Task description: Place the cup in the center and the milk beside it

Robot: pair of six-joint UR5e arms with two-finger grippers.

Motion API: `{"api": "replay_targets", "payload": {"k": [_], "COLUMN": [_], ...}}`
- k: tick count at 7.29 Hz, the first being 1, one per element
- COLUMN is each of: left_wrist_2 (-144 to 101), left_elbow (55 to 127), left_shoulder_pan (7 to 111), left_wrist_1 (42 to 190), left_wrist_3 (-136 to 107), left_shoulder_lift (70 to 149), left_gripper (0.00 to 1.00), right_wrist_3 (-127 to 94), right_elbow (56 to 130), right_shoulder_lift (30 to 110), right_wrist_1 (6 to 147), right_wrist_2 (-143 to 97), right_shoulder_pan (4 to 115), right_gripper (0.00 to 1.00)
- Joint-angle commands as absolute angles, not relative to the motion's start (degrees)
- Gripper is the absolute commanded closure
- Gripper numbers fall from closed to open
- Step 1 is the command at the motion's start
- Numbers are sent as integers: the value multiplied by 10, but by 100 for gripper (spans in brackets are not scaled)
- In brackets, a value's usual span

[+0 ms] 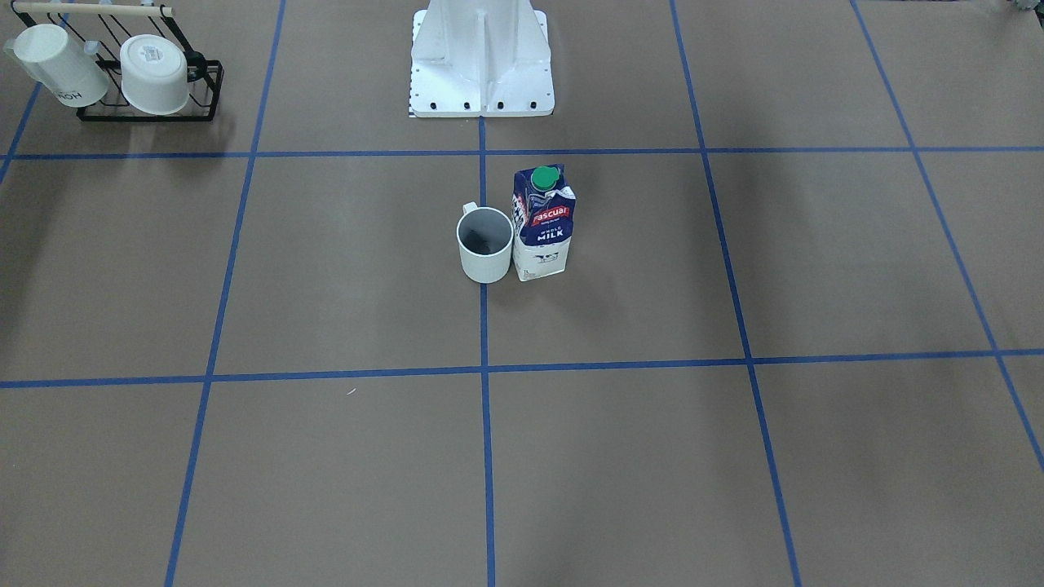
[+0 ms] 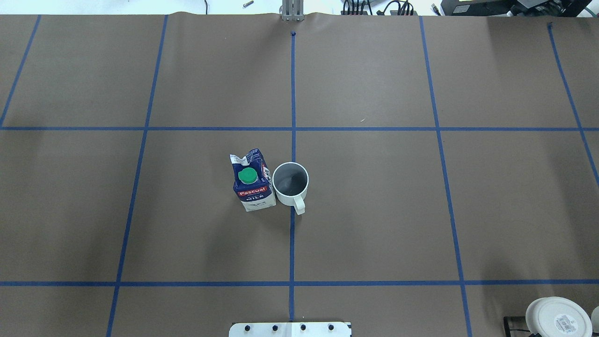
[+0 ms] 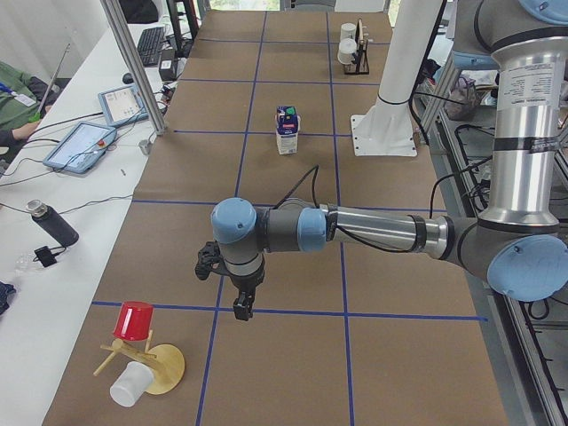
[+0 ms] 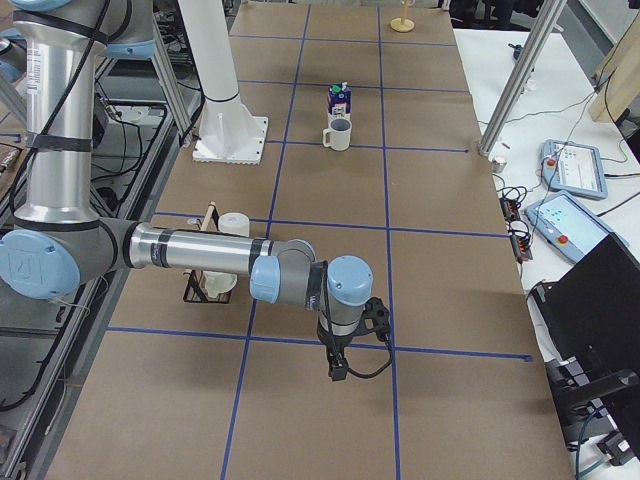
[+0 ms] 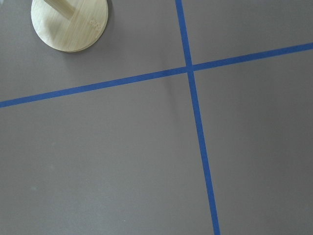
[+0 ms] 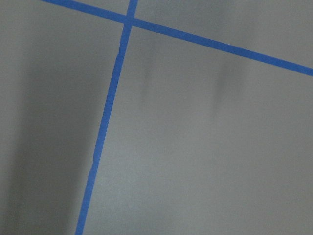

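Observation:
The plain white cup stands upright on the centre line of the brown taped tabletop, its handle toward the robot. The blue and white milk carton with a green cap stands upright right beside it, on the robot's left. Both also show in the overhead view, the cup and the milk. Neither gripper is near them. My left gripper hangs well above the table's left end. My right gripper hangs well above the right end. I cannot tell whether either is open or shut.
A black wire rack with two other white mugs stands at the robot's right. A wooden stand with a red cup and a white cup is at the table's left end. The white robot pedestal is behind the cup.

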State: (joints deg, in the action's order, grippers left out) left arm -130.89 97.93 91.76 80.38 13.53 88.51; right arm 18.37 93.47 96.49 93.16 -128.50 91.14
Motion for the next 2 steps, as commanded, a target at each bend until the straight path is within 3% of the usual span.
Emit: {"api": "replay_targets", "payload": {"k": [1, 2], "left_wrist_2": [-1309, -1309], "left_elbow": [980, 980], "left_shoulder_pan": [917, 916], "left_wrist_1": [803, 804], "left_wrist_3": [136, 136], "left_shoulder_lift": [886, 886], "left_gripper": [1, 1], "right_wrist_3": [184, 184], "right_elbow": [934, 933], "right_shoulder_lift": [964, 964], "right_wrist_1": [931, 932], "right_wrist_2": [-1286, -1286], "right_shoulder_pan": [911, 911], "right_gripper": [0, 0]}}
